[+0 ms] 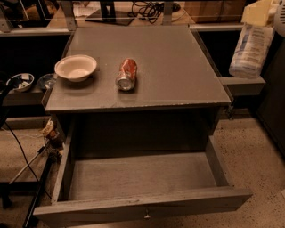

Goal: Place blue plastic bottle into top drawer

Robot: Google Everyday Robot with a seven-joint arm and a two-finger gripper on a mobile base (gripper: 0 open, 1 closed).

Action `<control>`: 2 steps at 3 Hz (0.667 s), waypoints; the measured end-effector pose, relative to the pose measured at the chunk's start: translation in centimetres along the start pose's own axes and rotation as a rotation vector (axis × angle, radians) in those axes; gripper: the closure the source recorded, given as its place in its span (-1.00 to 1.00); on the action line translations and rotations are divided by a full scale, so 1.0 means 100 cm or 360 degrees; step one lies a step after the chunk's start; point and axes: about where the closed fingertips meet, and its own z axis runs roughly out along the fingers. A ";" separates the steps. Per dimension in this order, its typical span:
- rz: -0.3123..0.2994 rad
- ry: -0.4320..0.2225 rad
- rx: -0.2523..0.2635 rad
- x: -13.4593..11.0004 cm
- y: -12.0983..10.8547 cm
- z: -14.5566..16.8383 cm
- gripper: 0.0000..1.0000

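Pale yellow fingers (pixel 254 12) of the gripper (pixel 259 17) are clamped on the upper end of the blue plastic bottle (pixel 250 50) at the top right corner of the camera view, beyond the right edge of the grey cabinet (pixel 178 67). The bottle hangs below the gripper, roughly upright and leaning slightly, with its pale label and blue print facing the camera; its lower end sits just above a narrow ledge (pixel 242 82) at the cabinet's right side, and whether the two touch cannot be told. Below and to the left, well apart from the bottle, the top drawer (pixel 133 208) stands pulled fully out toward the camera, its grey wooden floor in plain sight and a small metal knob (pixel 146 216) at the centre of its front panel. On the cabinet's top, a white bowl (pixel 75 67) rests near the left edge, and a red soda can (pixel 126 74) lies on its side just to the right of the bowl, apart from it. Two small dishes (pixel 21 81) sit on a dark shelf to the left of the cabinet, above black cables (pixel 22 153) that trail down across the speckled floor (pixel 258 151).
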 end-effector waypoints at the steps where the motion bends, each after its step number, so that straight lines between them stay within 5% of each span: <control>1: -0.0049 -0.0096 0.0083 0.005 0.001 -0.016 1.00; 2: -0.0050 -0.0099 0.0089 0.005 0.001 -0.017 1.00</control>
